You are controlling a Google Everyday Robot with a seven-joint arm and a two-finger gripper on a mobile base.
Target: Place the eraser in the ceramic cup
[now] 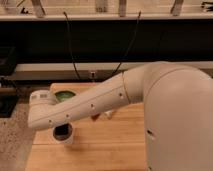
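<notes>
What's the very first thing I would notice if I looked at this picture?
The huge white robot arm sweeping from the right edge across the wooden table. Below its far end at the left sits the ceramic cup, dark inside, and the green bowl peeks out behind the arm. The gripper is hidden behind the arm's end, above the cup.

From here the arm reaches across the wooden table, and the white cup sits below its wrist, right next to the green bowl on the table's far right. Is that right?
Not quite: the camera view shows the green bowl at the table's far left, not right. The rest holds: the arm reaches across the wooden table and the white cup sits below its wrist. The gripper is hidden behind the arm, over the cup.
</notes>
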